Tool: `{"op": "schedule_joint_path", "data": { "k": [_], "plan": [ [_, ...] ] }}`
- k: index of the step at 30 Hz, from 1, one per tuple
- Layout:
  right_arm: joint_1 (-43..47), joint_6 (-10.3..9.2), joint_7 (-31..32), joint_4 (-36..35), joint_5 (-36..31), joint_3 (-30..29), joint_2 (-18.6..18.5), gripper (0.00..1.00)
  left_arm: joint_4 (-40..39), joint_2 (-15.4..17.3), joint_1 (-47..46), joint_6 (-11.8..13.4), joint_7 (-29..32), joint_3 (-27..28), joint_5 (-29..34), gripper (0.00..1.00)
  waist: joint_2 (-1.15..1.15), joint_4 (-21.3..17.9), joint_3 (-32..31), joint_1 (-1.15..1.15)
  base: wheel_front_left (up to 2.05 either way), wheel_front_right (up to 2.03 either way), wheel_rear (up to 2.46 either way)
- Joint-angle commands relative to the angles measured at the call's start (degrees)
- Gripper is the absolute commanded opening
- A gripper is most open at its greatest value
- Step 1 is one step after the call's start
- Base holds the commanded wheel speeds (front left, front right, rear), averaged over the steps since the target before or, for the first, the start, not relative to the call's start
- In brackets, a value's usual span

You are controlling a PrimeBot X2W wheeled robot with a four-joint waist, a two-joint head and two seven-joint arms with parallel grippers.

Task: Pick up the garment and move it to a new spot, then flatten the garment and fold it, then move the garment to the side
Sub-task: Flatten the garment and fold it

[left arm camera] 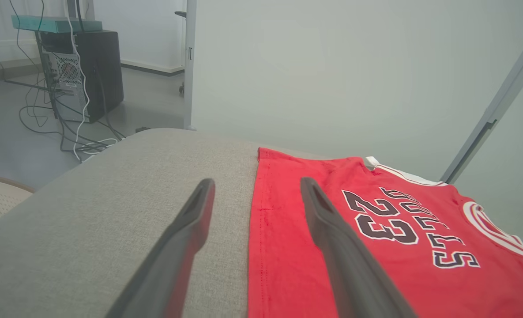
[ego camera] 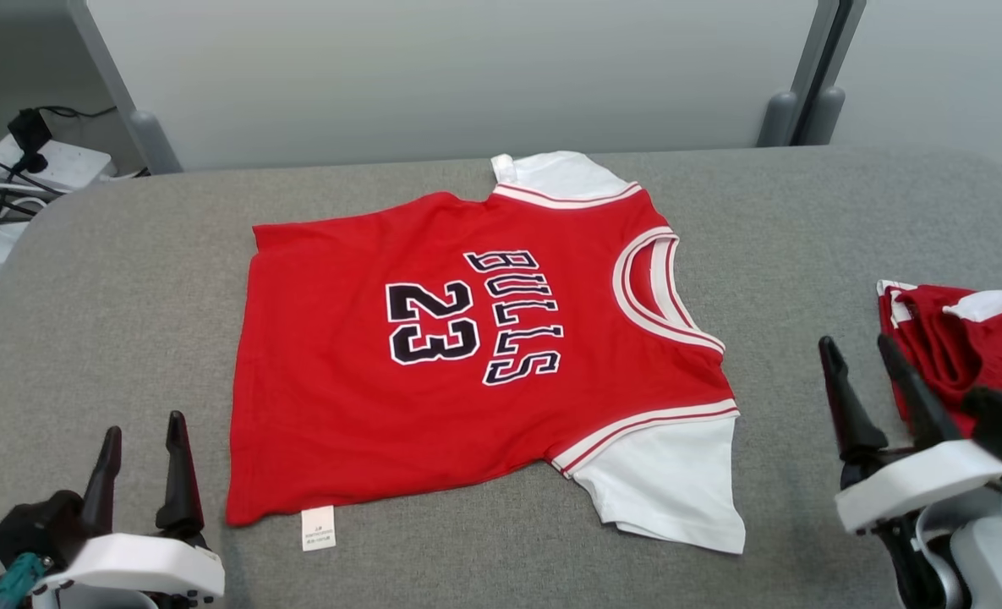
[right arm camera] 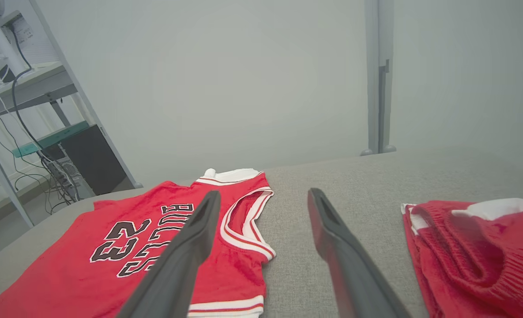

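Our left gripper (ego camera: 145, 425) at 7 o'clock and our right gripper (ego camera: 856, 341) at 4 o'clock both stand spread and hold nothing. Between them the red jersey (ego camera: 323, 381) lies flat mid-table (ego camera: 112, 279), and a bunched red garment (ego camera: 949, 338) lies at 3 o'clock.

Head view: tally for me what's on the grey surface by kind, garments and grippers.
Red jersey, spread flat: 1
Bunched red garment, at the right edge: 1
Grippers, both open: 2, the left gripper and the right gripper
Total: 4
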Motion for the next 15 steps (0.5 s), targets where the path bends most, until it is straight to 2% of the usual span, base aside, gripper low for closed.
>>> {"op": "schedule_joint_path", "data": {
  "k": [1,10,15],
  "plan": [
    [0.8,0.25,-0.8,-2.3,-2.1,0.4,-0.1,1.0,-2.3,0.6,-0.1,-0.1,-0.6,1.6,0.8,1.0,0.0,0.2,-1.0,0.0,0.0,0.0,0.0],
    [5.1,0.25,-0.8,-5.3,-10.3,-1.9,3.1,1.0,-5.7,-0.5,4.4,-0.2,-0.6,0.0,2.8,1.0,0.0,0.4,-3.6,0.0,0.0,0.0,0.0],
    [7.1,0.25,-0.8,-5.9,-13.3,-2.7,4.3,1.0,-6.8,-0.5,6.4,0.7,-0.6,-1.6,3.0,1.0,0.0,0.5,-4.4,0.0,0.0,0.0,0.0]
  ]
}}
